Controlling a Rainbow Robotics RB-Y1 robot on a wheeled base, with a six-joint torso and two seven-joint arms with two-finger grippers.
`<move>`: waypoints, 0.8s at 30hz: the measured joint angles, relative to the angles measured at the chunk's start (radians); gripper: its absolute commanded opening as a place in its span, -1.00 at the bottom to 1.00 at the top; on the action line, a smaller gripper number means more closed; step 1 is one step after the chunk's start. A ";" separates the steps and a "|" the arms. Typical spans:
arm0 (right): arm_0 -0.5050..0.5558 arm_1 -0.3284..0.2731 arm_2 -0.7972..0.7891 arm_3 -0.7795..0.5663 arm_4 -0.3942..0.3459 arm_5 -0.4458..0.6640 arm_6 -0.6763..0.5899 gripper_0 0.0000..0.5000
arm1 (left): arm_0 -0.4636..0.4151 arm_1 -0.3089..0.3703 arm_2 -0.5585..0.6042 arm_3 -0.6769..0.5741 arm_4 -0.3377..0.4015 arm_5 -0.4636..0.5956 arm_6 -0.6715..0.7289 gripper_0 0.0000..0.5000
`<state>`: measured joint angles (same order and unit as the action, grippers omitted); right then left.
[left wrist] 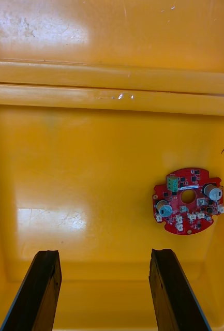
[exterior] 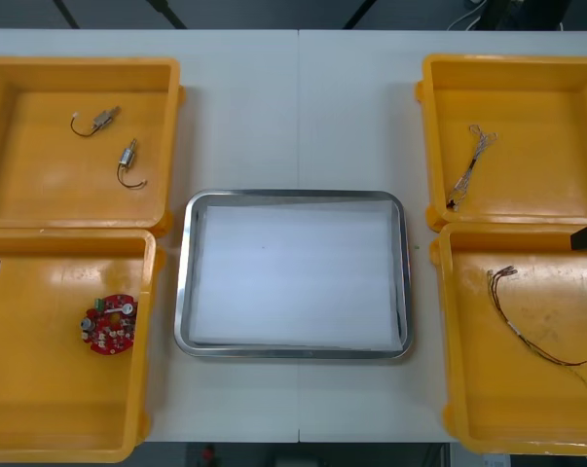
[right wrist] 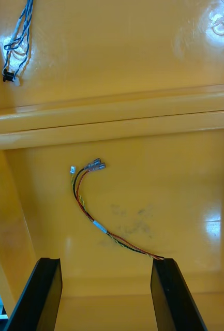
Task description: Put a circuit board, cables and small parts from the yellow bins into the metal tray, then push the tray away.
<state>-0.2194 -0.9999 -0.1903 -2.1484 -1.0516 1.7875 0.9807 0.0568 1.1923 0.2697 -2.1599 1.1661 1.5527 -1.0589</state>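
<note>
Hovering with jaws apart, first pick not yet made, the left gripper [left wrist: 104, 253] should slide over the circuit board [left wrist: 187, 200] and the right gripper [right wrist: 106, 261] drop onto the red and yellow cable [right wrist: 99, 217].

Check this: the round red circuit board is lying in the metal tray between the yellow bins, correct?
No. The front view shows the round red circuit board in the near left yellow bin; the metal tray holds nothing.

Bright, even light is cast from above; white glare is reflected off the yellow bins [left wrist: 49, 222], and thin shadows are seen inside the metal tray [exterior: 181, 292].
</note>
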 measured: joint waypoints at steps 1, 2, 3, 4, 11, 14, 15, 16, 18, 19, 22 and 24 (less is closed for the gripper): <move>0.001 -0.005 0.001 0.000 -0.003 -0.012 0.000 1.00 | 0.000 0.000 0.000 0.000 -0.002 0.003 0.000 1.00; 0.002 -0.011 0.002 0.000 -0.006 -0.024 0.001 1.00 | 0.000 0.000 0.000 0.000 -0.003 0.007 0.000 1.00; 0.004 -0.020 0.005 0.000 -0.010 -0.036 0.004 1.00 | 0.000 0.000 0.000 0.000 -0.004 0.011 0.000 1.00; 0.006 -0.028 0.008 0.000 -0.014 -0.044 0.013 1.00 | 0.000 0.000 0.000 0.000 -0.005 0.012 0.000 1.00; 0.045 -0.052 0.023 0.000 -0.016 -0.101 0.273 1.00 | 0.000 0.000 0.000 0.000 -0.025 0.014 -0.002 1.00; 0.080 -0.052 0.026 0.000 -0.017 -0.133 0.334 1.00 | 0.000 0.000 0.000 0.000 -0.031 0.012 -0.008 1.00; 0.092 -0.052 0.028 0.000 -0.017 -0.143 0.346 1.00 | 0.000 0.000 0.000 0.000 -0.031 0.008 -0.018 1.00; 0.103 -0.052 0.030 0.000 -0.017 -0.151 0.368 1.00 | 0.000 0.000 0.000 0.000 -0.031 0.002 -0.033 1.00; 0.123 -0.052 0.035 0.000 -0.017 -0.164 0.445 1.00 | 0.000 0.000 0.000 0.000 -0.031 -0.019 -0.081 1.00; 0.132 -0.052 0.040 0.000 -0.017 -0.169 0.498 1.00 | 0.000 0.000 -0.001 0.000 -0.031 -0.030 -0.114 1.00; 0.151 -0.053 0.061 0.000 -0.006 -0.187 0.625 1.00 | 0.000 0.000 -0.001 0.000 -0.031 -0.068 -0.250 1.00; 0.161 -0.053 0.085 0.000 0.019 -0.209 0.651 1.00 | 0.001 0.000 -0.001 0.000 -0.031 -0.091 -0.350 1.00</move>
<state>-0.0584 -1.0525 -0.1050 -2.1484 -1.0329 1.5786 1.6315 0.0579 1.1923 0.2683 -2.1599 1.1351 1.4615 -1.4089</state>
